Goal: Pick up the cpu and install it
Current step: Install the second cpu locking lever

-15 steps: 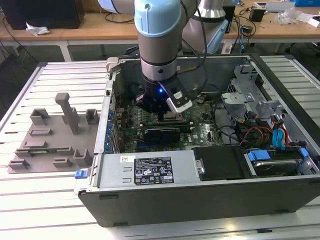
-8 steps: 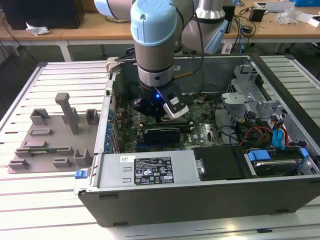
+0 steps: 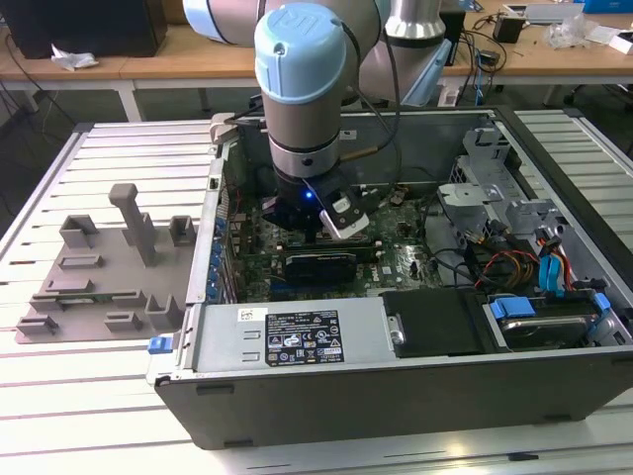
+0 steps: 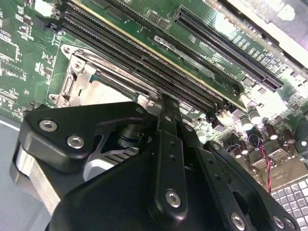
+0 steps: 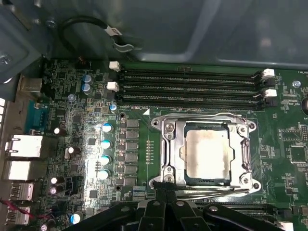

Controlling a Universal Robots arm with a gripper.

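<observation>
The cpu (image 5: 208, 155), a flat square chip with a silvery top, lies inside the metal-framed socket (image 5: 168, 144) on the green motherboard (image 5: 86, 144). In the first wrist view my gripper (image 5: 163, 188) sits at the socket's edge beside the chip, its black fingers (image 5: 155, 207) pressed together with nothing between them. The second wrist view shows my gripper (image 4: 166, 98) from behind, fingertips reaching the socket frame (image 4: 77, 72), which the gripper body partly hides. In the exterior view the arm reaches down into the open computer case (image 3: 297, 396), and my gripper (image 3: 305, 223) is low over the board.
Rows of memory slots (image 5: 192, 86) run along one side of the socket. A black cable (image 5: 91, 26) loops by the case wall. A grey moulded tray (image 3: 109, 267) lies on the table at the exterior view's left. Drive bays and wiring (image 3: 524, 257) crowd the case's right.
</observation>
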